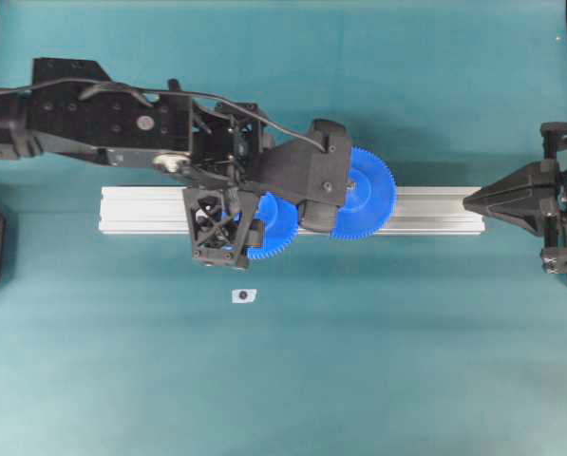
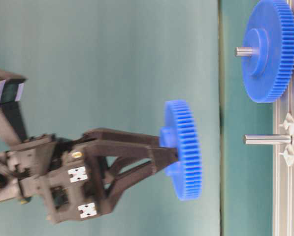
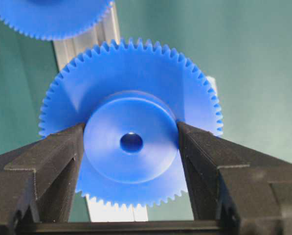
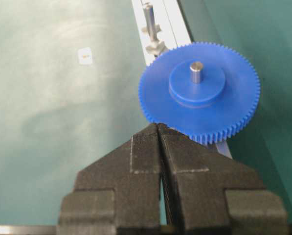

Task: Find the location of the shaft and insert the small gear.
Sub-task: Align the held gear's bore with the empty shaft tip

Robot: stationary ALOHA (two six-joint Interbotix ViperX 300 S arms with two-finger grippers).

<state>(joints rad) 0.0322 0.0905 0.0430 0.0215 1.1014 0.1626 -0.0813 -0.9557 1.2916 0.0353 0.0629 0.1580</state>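
The small gear [image 3: 131, 112], bright blue with a raised hub and a dark centre hole, hangs in the air. My left gripper [image 3: 131, 128] is shut on its hub, one finger on each side. In the table-level view the small gear [image 2: 186, 162] stands apart from the shaft [image 2: 267, 139], a thin silver pin that sticks out of the rail, and the hub is roughly level with it. The right wrist view shows the shaft [image 4: 149, 19] beyond the large gear. From overhead, the small gear [image 1: 274, 226] is over the rail and the shaft is hidden. My right gripper [image 4: 158, 126] is shut on nothing.
A wider blue gear [image 1: 367, 195] with a grey centre pin sits on the aluminium rail [image 1: 425, 211], next to the shaft. The right gripper [image 1: 468, 201] points at the rail's right end. A small white tag [image 1: 244, 295] lies on the green table in front of the rail.
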